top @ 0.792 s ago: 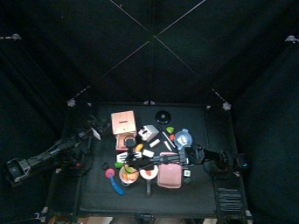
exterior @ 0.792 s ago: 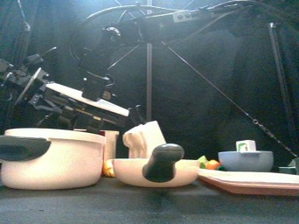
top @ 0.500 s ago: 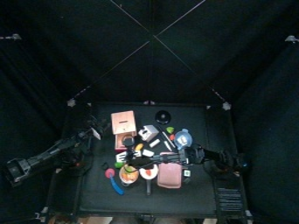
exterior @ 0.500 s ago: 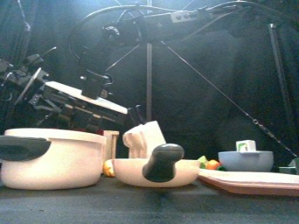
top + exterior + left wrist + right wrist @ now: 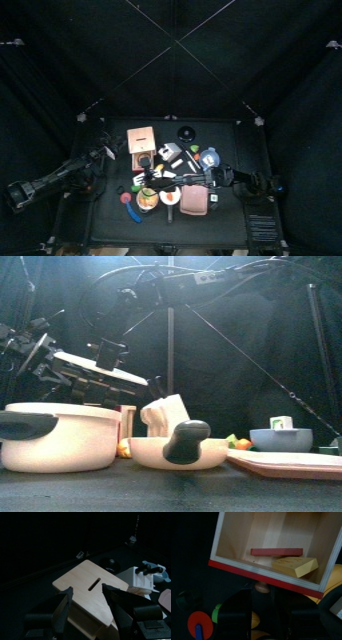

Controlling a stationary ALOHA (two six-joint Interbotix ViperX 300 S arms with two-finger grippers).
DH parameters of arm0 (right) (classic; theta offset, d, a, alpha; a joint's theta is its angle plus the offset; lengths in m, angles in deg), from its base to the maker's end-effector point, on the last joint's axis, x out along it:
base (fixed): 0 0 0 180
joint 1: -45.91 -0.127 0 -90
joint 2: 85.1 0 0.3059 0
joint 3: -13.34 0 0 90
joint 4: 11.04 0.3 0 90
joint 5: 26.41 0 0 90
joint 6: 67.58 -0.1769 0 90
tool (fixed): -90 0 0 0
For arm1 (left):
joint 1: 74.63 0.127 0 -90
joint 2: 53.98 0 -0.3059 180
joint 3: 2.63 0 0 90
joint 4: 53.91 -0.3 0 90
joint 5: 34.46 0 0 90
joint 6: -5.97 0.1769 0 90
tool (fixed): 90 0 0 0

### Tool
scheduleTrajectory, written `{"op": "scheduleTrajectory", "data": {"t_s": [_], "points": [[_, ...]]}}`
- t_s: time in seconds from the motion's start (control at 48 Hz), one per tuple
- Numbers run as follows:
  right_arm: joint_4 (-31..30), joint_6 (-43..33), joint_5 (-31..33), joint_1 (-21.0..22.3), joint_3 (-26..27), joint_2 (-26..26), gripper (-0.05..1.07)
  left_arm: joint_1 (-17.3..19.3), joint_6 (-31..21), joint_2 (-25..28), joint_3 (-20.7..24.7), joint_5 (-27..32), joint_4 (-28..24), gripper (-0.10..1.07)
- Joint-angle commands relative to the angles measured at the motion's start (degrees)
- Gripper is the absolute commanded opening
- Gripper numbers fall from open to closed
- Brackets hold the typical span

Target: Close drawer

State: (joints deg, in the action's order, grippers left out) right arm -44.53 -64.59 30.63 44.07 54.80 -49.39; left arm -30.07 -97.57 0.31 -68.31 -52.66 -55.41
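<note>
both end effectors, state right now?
Left end effector: open, holding nothing, poised to the left of the drawer unit.
Right end effector: open, empty, facing the open drawer's red front.

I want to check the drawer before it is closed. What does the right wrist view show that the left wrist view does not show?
Only the right wrist view looks into the open drawer: a red flat block and a yellow block lie inside, behind a red front edge, with a small knob below it. Only the left wrist view shows the unit's plain top with a dark slot, the left tool open beside it, and white objects beside it. Both views show the same salmon-tan wooden unit.
</note>
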Motion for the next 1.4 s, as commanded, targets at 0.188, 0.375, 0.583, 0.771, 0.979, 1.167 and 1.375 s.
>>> {"op": "scheduleTrajectory", "data": {"t_s": [0.188,0.375,0.583,0.771,0.979,1.167,1.375], "points": [[-3.25,0.26,0.53,0.62,0.62,5.36,0.52,0.09,0.09,0.18,0.70,-0.26,-0.09,0.87],[-3.34,0.18,0.53,1.14,-0.44,5.36,0.52,0.09,0.09,0.18,0.70,-0.26,-0.18,0.87],[-4.57,0.18,0.09,1.67,-0.53,5.45,0.52,0.09,0.09,0.18,0.70,-0.26,-0.18,0.87],[-5.36,0.09,0.00,2.29,-0.53,5.36,0.52,0.09,0.00,0.09,0.88,-0.18,-0.09,0.87],[-5.36,0.00,-0.88,2.64,-0.35,5.36,0.52,1.41,-0.35,1.67,5.98,2.64,3.69,0.87],[-5.10,0.00,-2.37,2.99,-0.26,5.27,0.52,3.78,-0.18,10.90,15.29,9.05,10.28,0.87],[-5.10,0.00,-2.55,3.08,-0.35,5.10,0.52,7.29,-0.35,23.99,24.70,14.06,14.15,0.87]]}}
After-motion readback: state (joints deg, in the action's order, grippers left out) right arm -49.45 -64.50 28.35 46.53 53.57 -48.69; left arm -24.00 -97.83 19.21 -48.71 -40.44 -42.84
